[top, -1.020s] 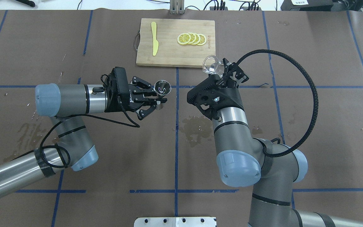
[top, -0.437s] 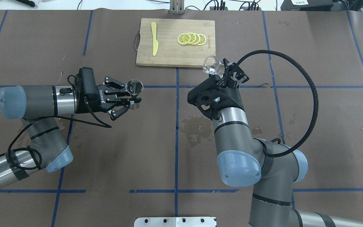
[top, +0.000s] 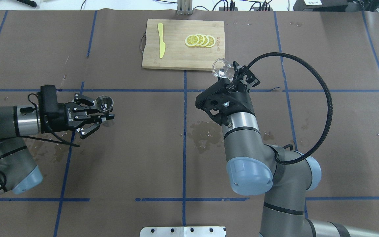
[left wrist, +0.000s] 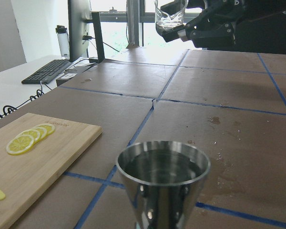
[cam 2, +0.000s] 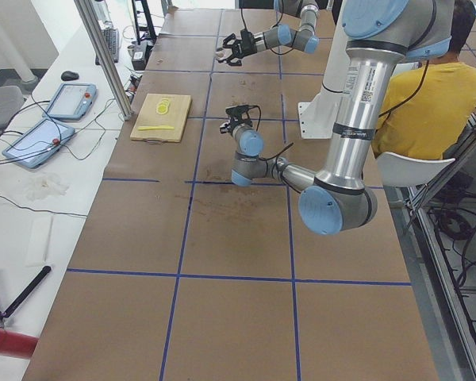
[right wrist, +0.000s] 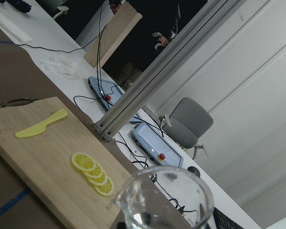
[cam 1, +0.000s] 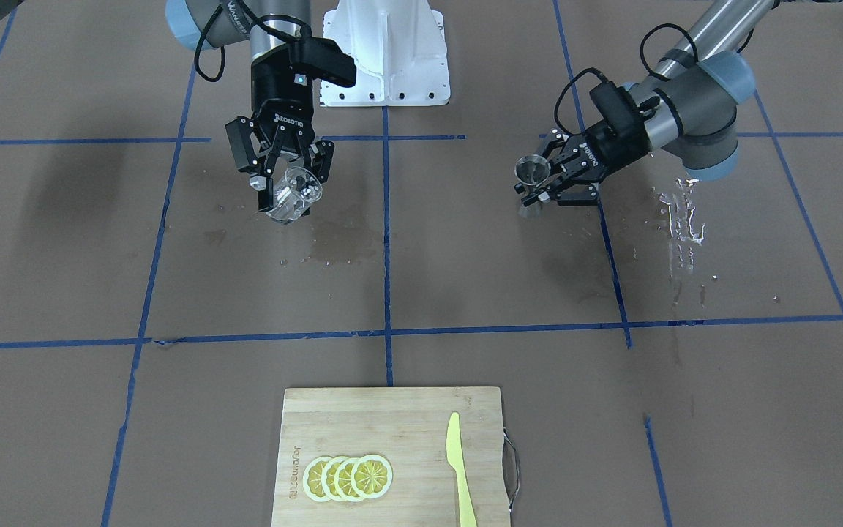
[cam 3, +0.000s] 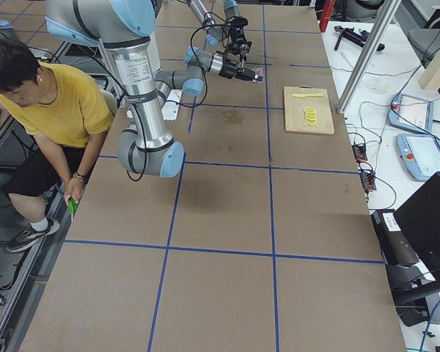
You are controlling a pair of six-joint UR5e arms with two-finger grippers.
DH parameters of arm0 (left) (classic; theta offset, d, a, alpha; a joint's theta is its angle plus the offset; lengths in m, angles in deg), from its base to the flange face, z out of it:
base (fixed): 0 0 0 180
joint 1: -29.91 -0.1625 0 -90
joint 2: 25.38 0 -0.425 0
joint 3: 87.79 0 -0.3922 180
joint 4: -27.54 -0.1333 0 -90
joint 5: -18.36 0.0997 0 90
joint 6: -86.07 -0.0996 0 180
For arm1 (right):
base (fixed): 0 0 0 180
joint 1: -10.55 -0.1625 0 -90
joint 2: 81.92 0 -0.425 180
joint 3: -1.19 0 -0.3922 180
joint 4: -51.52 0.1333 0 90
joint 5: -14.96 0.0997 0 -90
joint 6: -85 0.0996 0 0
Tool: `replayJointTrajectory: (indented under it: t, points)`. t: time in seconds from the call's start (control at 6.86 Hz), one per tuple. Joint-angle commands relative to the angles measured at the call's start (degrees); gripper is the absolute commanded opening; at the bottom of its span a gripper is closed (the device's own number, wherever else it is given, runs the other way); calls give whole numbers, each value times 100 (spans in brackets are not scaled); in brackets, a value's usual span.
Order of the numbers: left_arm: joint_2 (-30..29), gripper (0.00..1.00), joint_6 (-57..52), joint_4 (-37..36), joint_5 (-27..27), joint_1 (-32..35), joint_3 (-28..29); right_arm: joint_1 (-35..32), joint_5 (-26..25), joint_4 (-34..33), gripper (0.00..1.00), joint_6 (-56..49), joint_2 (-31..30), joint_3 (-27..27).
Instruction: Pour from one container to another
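Got small silvery steel hourglass jigger point(top: 104, 102) pinched tight in L gripper point(top: 108, 115), upright, approx 9 o'clock of table centre. Short clear glass cup point(top: 220, 67) clamped in R gripper point(top: 231, 75), 5 o'clock off bamboo board point(top: 176, 56).

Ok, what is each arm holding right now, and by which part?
The left end effector grips the steel jigger at its narrow waist. The right end effector grips the clear glass cup across its side walls.
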Motion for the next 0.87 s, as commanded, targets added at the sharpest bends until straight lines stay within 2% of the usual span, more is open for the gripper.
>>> replayJointTrajectory:
  t: [0.0,0.44,0.73]
  points:
    - [828,0,289,617,266,-6,-174,3,-1,0,0,0,-15,-4]
    - [1865,0,784,1629,1170,-15,-227,12,-1,9,0,-8,-6,-4]
    - [2018,0,1133,1798,1349,-102,-174,21,-1,9,0,0,-6,-4]
